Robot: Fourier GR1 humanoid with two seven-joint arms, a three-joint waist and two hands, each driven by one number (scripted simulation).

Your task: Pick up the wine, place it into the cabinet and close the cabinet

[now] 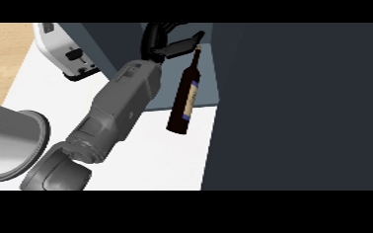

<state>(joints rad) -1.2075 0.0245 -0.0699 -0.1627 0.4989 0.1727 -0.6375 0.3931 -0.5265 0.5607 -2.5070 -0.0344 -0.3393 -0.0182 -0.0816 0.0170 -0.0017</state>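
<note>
Wine bottle [183,96], dark glass with a pale label, stands on the counter. Its base is the end nearest me and shows over the white counter [167,163].

Closest to me, at the lower left, my grey forearm enters and runs up and away. A round metal pot [18,143] sits beside it at the left edge.

Further out, the arm ends in my left hand [157,42]. The thumb and fingers are open by the very top of the bottle's neck, and the other fingers curl up behind. My right hand does not show.

The hand and the bottle's upper half lie over the blue-grey opening of the cabinet [291,103]. A tall dark panel of that cabinet fills the right side; I cannot tell whether it is the door.

Farthest off, at the upper left, stands a white toaster [69,54].

As I judge it, the pick-up is not done yet and the bottle still stands on the counter in front of the cabinet. Still to do: grip it, lift it, set it fully inside, let go, draw the hand out and shut the cabinet.
</note>
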